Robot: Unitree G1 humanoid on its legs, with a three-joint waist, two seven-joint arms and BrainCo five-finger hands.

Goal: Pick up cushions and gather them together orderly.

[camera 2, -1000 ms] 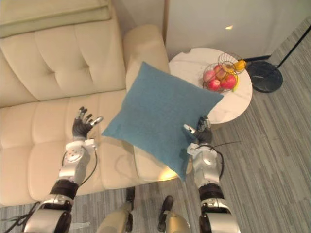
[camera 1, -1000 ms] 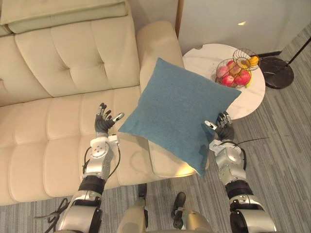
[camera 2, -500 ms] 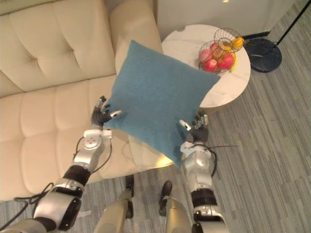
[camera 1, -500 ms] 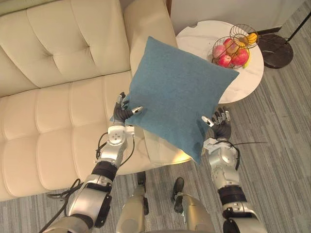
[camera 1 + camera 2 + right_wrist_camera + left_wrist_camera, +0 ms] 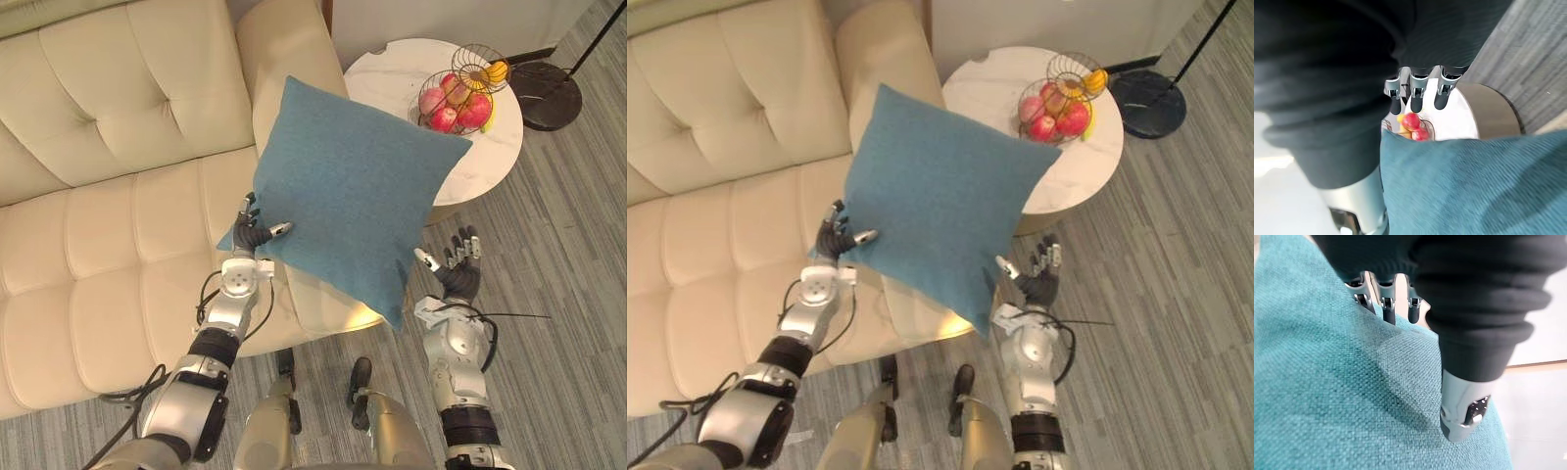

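1. A home living room: a cream tufted sofa (image 5: 118,176) takes up the left side.
2. A blue cushion (image 5: 353,196) shows in front of its armrest.
3. A round white desk (image 5: 392,83) carries a wire fruit basket (image 5: 456,98).
4. A dark lamp base (image 5: 546,95) stands on the grey striped floor (image 5: 558,245).

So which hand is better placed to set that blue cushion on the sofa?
Probably left: the left hand is open at a corner of the blue cushion, over the sofa seat; the right hand is open beside it.
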